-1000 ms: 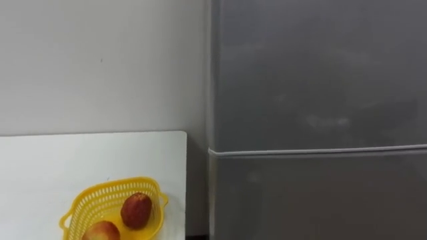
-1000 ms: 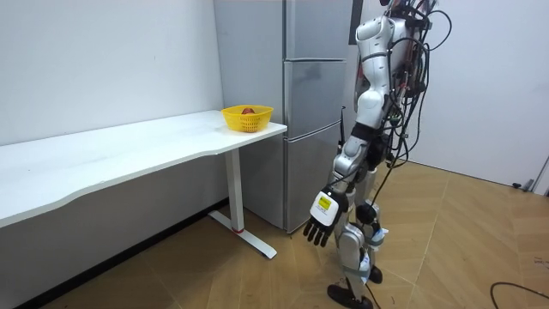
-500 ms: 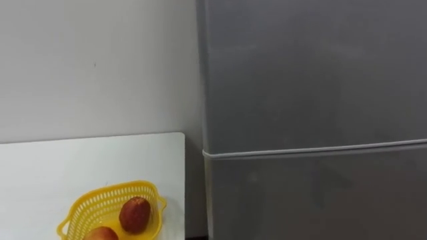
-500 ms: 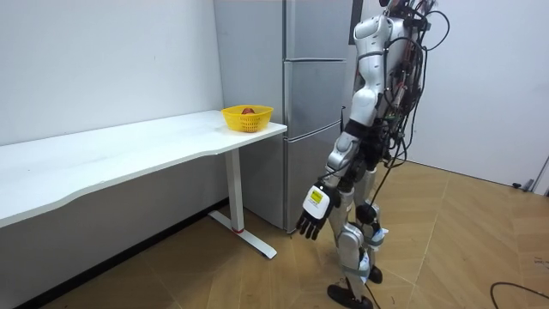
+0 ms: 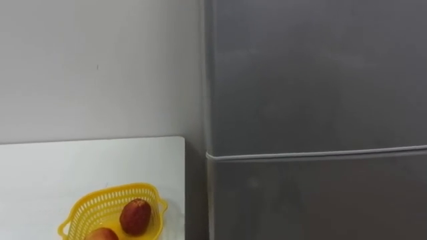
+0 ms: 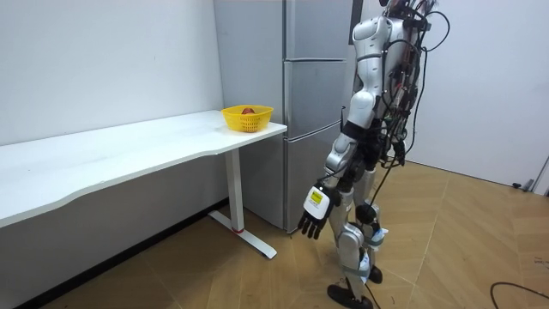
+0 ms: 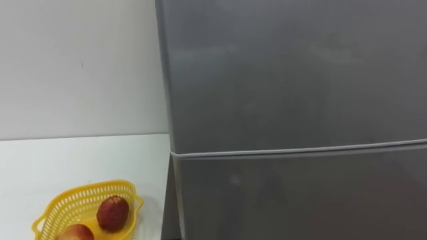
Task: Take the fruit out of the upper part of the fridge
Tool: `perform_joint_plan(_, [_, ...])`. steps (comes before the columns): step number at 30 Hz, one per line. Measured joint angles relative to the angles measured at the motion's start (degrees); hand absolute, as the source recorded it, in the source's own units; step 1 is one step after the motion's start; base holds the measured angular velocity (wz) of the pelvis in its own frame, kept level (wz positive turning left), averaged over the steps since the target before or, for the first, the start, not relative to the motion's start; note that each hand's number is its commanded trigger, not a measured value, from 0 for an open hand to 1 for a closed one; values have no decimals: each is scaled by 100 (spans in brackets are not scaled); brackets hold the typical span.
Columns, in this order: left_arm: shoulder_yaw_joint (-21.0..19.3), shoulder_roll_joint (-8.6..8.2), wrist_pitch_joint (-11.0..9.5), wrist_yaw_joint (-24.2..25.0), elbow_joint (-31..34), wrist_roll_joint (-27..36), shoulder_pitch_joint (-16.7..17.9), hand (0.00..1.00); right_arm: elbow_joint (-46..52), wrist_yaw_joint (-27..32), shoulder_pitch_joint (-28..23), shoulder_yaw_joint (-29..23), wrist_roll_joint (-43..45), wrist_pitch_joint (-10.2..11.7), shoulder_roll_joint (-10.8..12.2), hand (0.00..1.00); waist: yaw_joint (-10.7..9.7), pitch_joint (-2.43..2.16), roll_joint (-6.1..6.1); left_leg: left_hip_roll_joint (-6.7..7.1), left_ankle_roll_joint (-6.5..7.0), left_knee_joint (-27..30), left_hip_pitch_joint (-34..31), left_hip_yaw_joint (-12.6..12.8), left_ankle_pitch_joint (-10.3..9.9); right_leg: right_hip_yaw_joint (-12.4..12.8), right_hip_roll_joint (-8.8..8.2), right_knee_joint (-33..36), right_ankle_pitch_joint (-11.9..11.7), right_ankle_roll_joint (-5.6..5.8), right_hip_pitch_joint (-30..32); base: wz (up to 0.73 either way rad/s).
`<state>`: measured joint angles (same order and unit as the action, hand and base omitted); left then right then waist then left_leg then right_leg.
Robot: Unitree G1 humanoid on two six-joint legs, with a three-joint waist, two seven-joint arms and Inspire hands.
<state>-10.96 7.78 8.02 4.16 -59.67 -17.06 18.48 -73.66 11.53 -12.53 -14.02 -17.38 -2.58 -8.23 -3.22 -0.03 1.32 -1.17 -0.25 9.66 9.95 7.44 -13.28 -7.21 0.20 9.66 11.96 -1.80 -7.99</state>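
whatever is to be fetched lies unseen behind the shut upper fridge door (image 5: 313,73), a stiff, smooth panel probably best pulled at its edge, while the left robot hand (image 6: 312,215) hangs loose-fingered low before it.

In the right half of the room view, the robot was mostly shiny white and silver. Its chest, arms and legs had smooth, rounded shells. The parts where it bends were dark grey or black. A thick bunch of black cables ran down its back, near the top right of the frame, in loops and tangles. Its waist was dark and looked packed with small parts. The left hand (image 6: 312,221), low in the middle of the frame, had black fingers. On its back sat a small square tag, yellow and white. Its feet were dark.
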Motion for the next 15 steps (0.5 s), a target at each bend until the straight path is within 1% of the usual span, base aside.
perform_joint_plan(2, [4, -8, 48, 18, -2, -2, -3, 0, -66, -132, 14, 153, 117, -120, 0, 0, 51, 2, 1, 0, 0, 0, 41, 1, 0, 5, -3, -4, 18, -3, -23, -2])
perform_joint_plan(6, [33, -20, 80, 106, -25, -61, 11, 0, -63, -427, 115, 230, 821, -244, -2, 0, 71, 5, -7, -3, 0, 1, 79, -2, -1, -9, -2, 18, 27, -4, -39, 1])
perform_joint_plan(7, [89, -21, 82, 104, -60, -60, 6, 0, -63, -448, 159, 382, 1096, -249, -1, 0, 75, 6, -13, -5, 0, 1, 88, -1, -1, -10, 0, 20, 25, -7, -39, 0])
perform_joint_plan(10, [234, -26, 129, 102, -117, -61, 6, 0, -45, -525, 262, 576, 1612, -251, -1, 0, 90, 9, -20, -6, 0, 1, 103, -2, -1, -10, 0, 34, 25, -7, -40, 0])
perform_joint_plan(15, [323, -30, 160, 107, -176, -64, -4, 0, -45, -601, 317, 614, 2024, -254, -1, 0, 196, 15, -30, -3, 0, 0, 127, -2, -1, -12, -4, 18, 30, -4, -94, 0])
